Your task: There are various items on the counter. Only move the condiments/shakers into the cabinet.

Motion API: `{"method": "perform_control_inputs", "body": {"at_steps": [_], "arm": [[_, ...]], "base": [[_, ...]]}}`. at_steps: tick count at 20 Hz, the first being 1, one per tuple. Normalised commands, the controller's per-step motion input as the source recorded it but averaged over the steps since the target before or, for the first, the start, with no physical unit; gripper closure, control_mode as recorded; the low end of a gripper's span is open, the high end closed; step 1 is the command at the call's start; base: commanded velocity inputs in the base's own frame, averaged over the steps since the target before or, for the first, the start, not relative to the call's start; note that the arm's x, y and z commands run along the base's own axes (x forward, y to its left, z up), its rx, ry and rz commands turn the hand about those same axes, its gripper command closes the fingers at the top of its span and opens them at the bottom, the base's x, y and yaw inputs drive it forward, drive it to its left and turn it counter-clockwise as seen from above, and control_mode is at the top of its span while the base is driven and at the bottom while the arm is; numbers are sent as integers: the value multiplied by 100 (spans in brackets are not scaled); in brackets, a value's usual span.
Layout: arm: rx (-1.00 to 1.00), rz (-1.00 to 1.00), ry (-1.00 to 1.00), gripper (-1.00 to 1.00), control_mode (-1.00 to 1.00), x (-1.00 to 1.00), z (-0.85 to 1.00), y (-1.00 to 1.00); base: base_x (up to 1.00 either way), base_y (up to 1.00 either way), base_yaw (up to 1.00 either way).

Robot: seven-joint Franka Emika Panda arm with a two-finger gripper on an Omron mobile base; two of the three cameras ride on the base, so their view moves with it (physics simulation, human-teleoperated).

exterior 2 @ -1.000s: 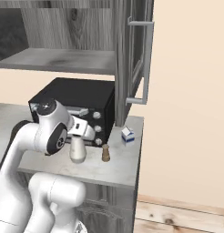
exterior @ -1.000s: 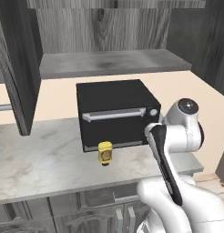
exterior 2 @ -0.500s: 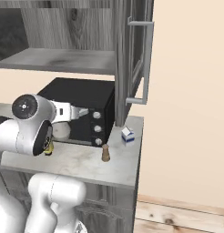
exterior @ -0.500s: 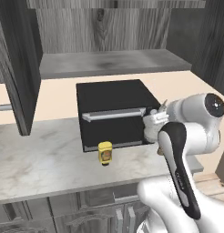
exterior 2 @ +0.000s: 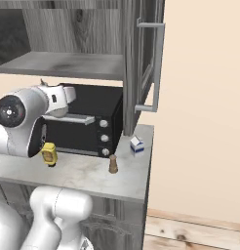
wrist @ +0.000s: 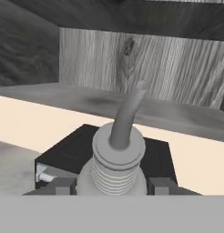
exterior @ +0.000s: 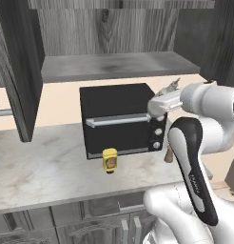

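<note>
My gripper (wrist: 113,185) is shut on the white narrow-necked bottle (wrist: 116,157), which I hold upright above the black toaster oven (exterior: 116,119), just below the level of the cabinet shelf (wrist: 86,98). The bottle's thin neck (exterior: 174,86) pokes up from the hand in the left base view, and the bottle tip (exterior 2: 42,83) also shows in the right base view. The yellow squeeze bottle (exterior: 110,159) stands on the marble counter (exterior: 43,176) in front of the oven. The brown mill-shaped shaker (exterior 2: 112,164) stands near the counter's right end, partly behind my arm in the left base view.
A small blue-and-white box (exterior 2: 136,145) sits at the counter's back right. The dark cabinet door (exterior 2: 144,63) hangs open on the right, another door (exterior: 16,71) on the left. The grey shelf (exterior: 119,66) between them is bare.
My gripper has risen from counter level beside the oven to above the oven's top, carrying the white bottle. The yellow bottle, shaker and box have stayed put.
</note>
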Motion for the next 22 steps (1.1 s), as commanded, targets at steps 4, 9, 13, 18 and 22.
{"method": "perform_control_inputs", "body": {"at_steps": [4,9,13,18,22], "arm": [[0,-17,-1,100,-100,0,100,10],[1,-12,17,100,-100,9,100,0],[4,-12,19,100,-100,32,45,0],[7,-6,-2,100,-100,13,0,-5],[3,-3,-1,100,-100,6,-1,-9]], "base": [[0,0,0],[0,0,0],[0,0,0],[0,0,0],[0,0,0]]}}
